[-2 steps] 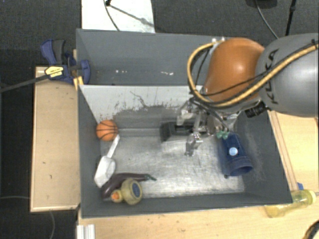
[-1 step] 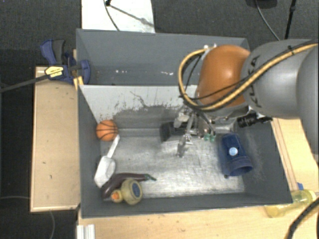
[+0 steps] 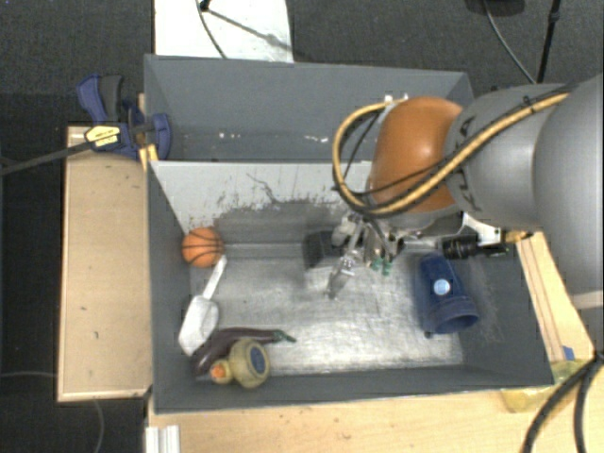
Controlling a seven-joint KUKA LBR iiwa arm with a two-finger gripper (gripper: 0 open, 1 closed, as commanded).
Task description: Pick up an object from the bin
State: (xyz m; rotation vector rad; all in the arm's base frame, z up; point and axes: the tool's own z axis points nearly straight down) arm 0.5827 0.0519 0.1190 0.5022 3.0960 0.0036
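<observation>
My gripper (image 3: 360, 270) hangs low over the middle of the bin, just below the orange cover, and stands open with nothing between its fingers. Its left fingertip (image 3: 337, 282) comes down close to the bin floor. A small dark block (image 3: 318, 248) lies right beside that finger, to its upper left, against the back slope. To the gripper's right a blue cup (image 3: 442, 300) lies on its side with its mouth facing the front.
At the left wall sits a small orange ball (image 3: 202, 247). Below it lies a white spoon (image 3: 201, 314). In the front left corner a roll of tape (image 3: 248, 361) rests against a dark purple toy eggplant.
</observation>
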